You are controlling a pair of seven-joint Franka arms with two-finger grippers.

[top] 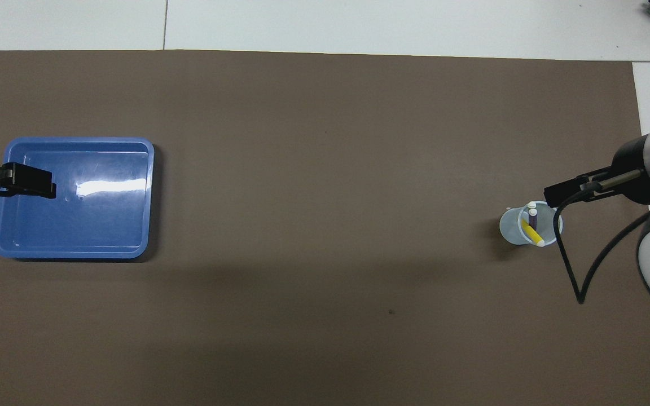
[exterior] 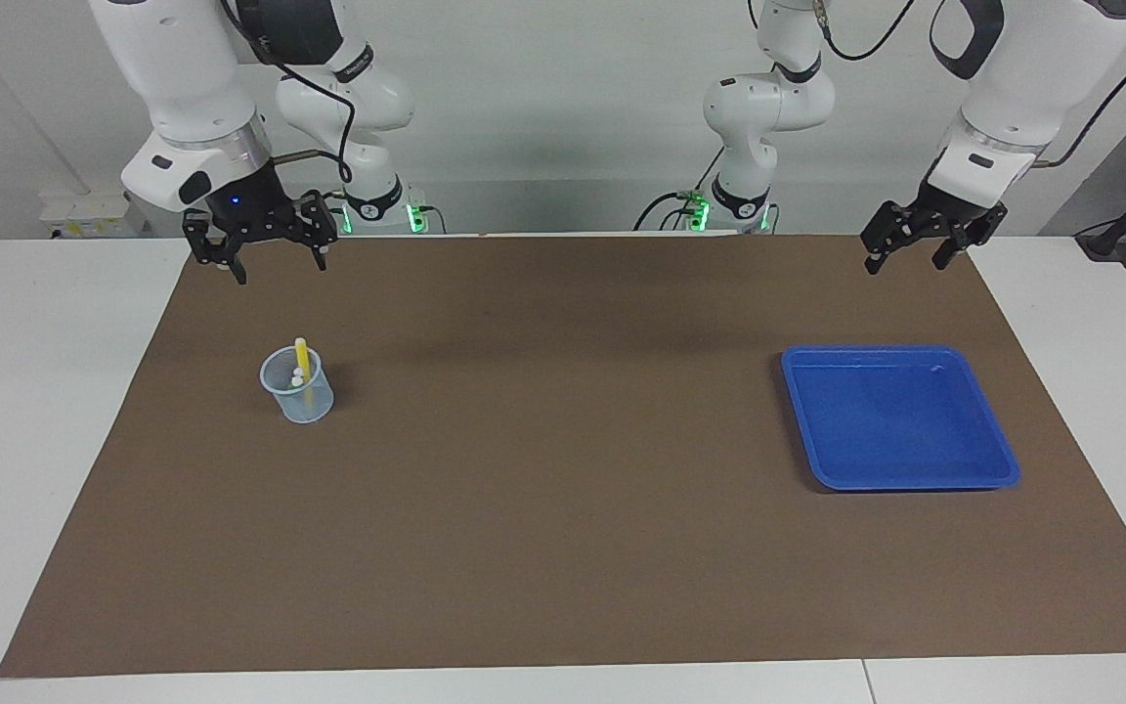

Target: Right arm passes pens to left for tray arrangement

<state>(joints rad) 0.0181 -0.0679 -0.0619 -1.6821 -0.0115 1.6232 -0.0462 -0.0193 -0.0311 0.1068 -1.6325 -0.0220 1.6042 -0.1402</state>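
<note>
A small translucent cup (exterior: pixel 297 391) stands on the brown mat toward the right arm's end of the table and holds the pens upright. A yellow pen (exterior: pixel 302 354) sticks out above its rim. From above, the yellow pen (top: pixel 530 232) and a purple pen (top: pixel 534 220) show inside the cup (top: pixel 510 226). My right gripper (exterior: pixel 278 268) hangs open high above the cup. The blue tray (exterior: pixel 900 350) lies flat with nothing in it toward the left arm's end. My left gripper (exterior: pixel 905 264) hangs open in the air above the tray (top: pixel 77 140).
The brown mat (exterior: pixel 563 489) covers most of the white table (exterior: pixel 35 391). A black cable (top: pixel 570 270) loops down from the right arm's wrist beside the cup. Both arm bases stand at the robots' edge of the table.
</note>
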